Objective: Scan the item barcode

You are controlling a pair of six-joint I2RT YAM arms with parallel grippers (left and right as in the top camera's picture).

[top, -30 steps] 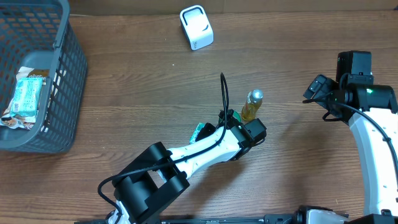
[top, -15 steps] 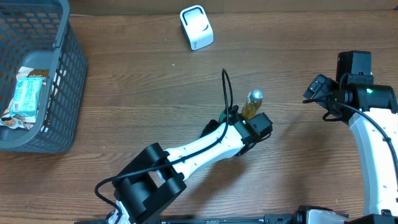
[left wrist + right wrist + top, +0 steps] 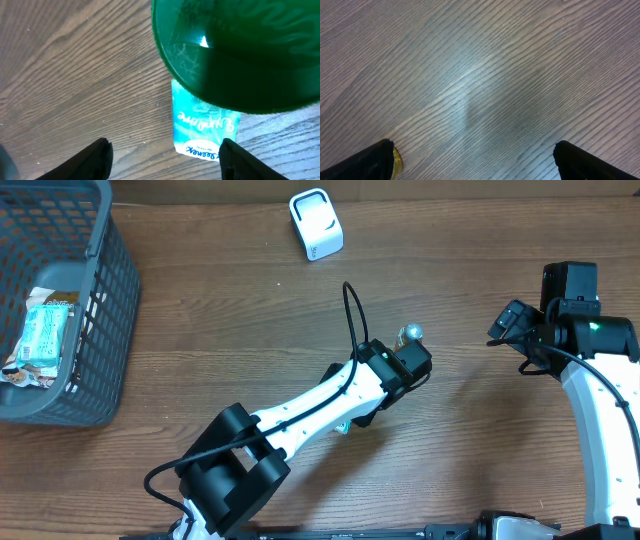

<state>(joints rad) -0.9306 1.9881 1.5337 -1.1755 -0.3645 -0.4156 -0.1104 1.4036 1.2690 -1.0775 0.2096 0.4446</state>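
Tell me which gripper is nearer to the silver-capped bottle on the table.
Left. The left gripper is right against the silver-capped bottle, just below it in the overhead view. The right gripper stands well apart, far off to the bottle's right.

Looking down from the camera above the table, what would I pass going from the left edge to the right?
Grey basket → white scanner → bottle, only its shiny cap showing → right hand. The left arm stretches across the middle, so it has no clear place in the order.
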